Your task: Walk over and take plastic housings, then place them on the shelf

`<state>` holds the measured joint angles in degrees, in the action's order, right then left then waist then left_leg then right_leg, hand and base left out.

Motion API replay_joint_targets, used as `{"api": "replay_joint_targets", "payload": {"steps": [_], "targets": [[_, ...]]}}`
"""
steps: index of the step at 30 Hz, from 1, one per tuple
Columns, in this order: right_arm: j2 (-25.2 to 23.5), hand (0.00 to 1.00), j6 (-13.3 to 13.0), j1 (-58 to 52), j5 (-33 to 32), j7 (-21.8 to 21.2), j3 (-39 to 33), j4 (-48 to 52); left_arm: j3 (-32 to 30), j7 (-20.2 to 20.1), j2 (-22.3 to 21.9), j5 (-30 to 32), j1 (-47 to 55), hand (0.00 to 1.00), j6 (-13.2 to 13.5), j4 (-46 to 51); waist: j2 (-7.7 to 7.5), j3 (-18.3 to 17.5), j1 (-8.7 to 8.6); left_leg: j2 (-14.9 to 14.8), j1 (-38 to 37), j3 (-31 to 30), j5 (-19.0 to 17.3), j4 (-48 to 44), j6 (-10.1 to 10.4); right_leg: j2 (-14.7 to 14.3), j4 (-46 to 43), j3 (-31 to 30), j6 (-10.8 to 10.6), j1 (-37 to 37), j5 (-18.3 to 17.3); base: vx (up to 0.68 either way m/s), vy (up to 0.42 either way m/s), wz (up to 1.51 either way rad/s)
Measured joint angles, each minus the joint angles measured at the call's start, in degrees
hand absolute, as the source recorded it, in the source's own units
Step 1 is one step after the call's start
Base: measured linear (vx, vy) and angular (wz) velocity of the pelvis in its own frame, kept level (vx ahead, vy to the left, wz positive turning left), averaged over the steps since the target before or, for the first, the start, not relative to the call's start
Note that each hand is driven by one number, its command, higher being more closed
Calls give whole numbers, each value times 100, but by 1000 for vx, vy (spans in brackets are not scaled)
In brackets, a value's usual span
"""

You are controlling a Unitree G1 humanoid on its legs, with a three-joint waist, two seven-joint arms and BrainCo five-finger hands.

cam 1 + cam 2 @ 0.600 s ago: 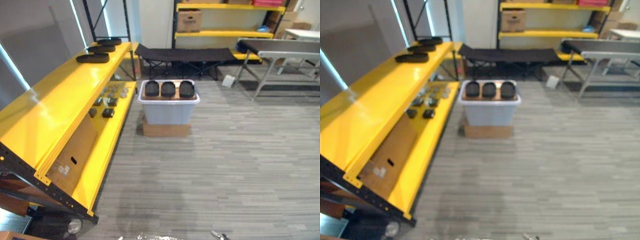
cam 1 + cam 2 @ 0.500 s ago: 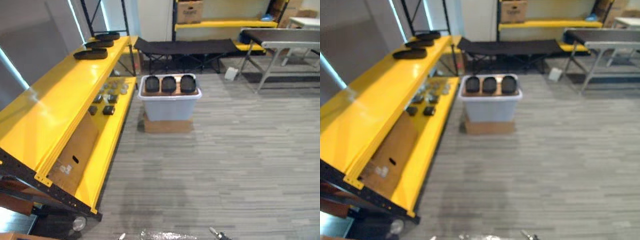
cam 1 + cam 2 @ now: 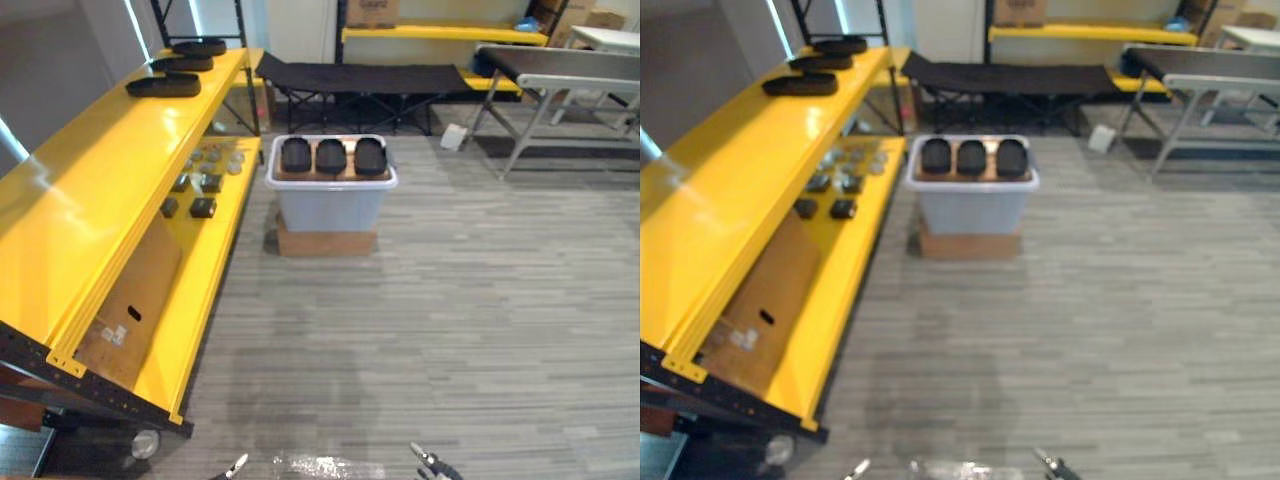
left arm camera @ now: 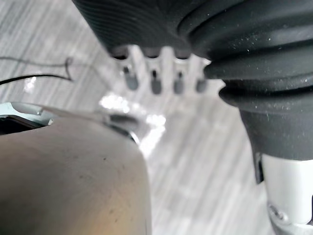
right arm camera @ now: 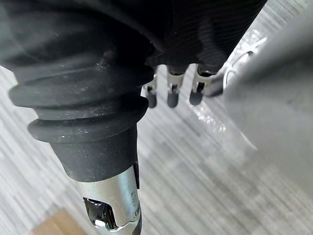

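Ahead, a pale bin (image 3: 330, 205) holds three black housings (image 3: 331, 156); three more housings (image 3: 163, 86) lie on the yellow shelf (image 3: 90, 190). My left hand (image 4: 154, 68) and right hand (image 5: 172, 90) hang relaxed, empty.

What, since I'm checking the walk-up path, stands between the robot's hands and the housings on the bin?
Nothing visible does. Open floor lies between the left hand, the right hand and the grey bin carrying the three housings; the yellow shelf stands off to its side.

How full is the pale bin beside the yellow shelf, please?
Loaded on top: three black plastic housings sit in a row across the pale bin. What lies beneath them cannot be told.
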<state>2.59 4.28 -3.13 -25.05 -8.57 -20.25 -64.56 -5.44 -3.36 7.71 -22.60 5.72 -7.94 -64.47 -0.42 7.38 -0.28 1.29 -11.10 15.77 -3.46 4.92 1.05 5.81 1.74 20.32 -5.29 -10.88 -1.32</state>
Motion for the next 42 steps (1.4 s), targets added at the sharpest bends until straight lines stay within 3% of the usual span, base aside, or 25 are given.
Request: {"api": "replay_joint_targets", "payload": {"steps": [12, 22, 38, 40, 42], "targets": [[-11, 0, -4, 8, 0, 0, 13, -43, 5, 41, 6, 11, 16, 0, 39, -1, -12, 7, -41, 1, -1, 2, 29, 11, 3, 1, 14, 30, -12, -6, -8, -40, -6, 0], [-22, 0, -10, -21, 136, -7, 21, -181, 174, 92, 95, 7, 17, 0, 214, 9, -141, 99, -52, 25, -90, 3, 28, 8, 4, 10, 75, 66, -23, -125, 9, -7, 0, 1], [-45, 0, -314, -81, 118, -6, 24, -169, 199, 104, 100, 75, 16, 0, 432, 27, -187, 251, -46, 145, -50, -139, 42, 20, -44, 127, 37, 220, -60, -107, -19, -33, 6, 5], [-46, 0, -332, -128, 107, 5, 13, -65, 234, 109, 99, 170, -8, 0, 419, 29, -184, 252, -58, 186, 31, -138, -70, 17, -212, 284, -432, 331, -260, 100, -297, 19, 66, 33], [30, 0, -406, -276, 5, 105, 1, 83, 424, 227, 79, 366, -31, 0, 414, 35, -91, 290, -67, 140, -9, -93, -140, 10, -378, 579, -1911, 286, -418, 674, -476, 85, 121, 29]]}}
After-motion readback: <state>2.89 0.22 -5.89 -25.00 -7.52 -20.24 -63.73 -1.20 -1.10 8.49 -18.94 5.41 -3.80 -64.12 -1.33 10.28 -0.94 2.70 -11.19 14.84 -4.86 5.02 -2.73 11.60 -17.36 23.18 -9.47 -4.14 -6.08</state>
